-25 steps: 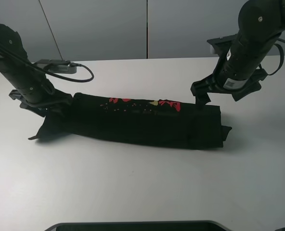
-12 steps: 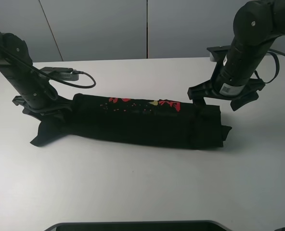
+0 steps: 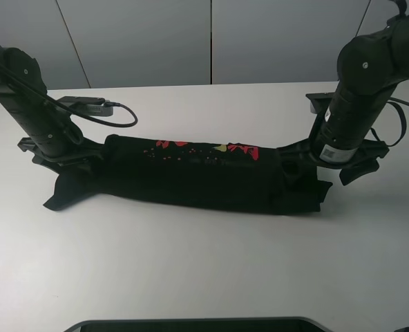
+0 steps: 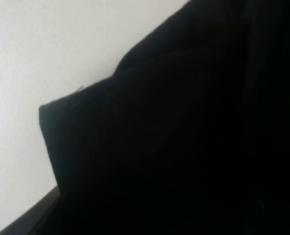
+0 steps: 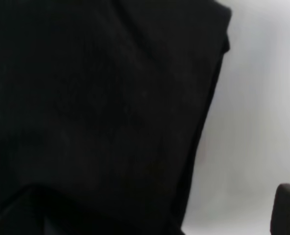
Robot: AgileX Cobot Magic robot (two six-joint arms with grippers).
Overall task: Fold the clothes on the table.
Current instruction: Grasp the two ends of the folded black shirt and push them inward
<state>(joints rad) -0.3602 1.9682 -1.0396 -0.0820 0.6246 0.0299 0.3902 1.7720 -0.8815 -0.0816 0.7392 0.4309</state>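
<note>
Exterior high, left arm (image 3: 35,114) leaning inward, right arm (image 3: 360,90) leaning inward too, both at clothes' (image 3: 204,181) ends.

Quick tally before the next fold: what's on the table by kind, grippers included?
T-shirt, black, folded into a long strip: 1
Grippers: 2, the left gripper and the right gripper
Total: 3
</note>
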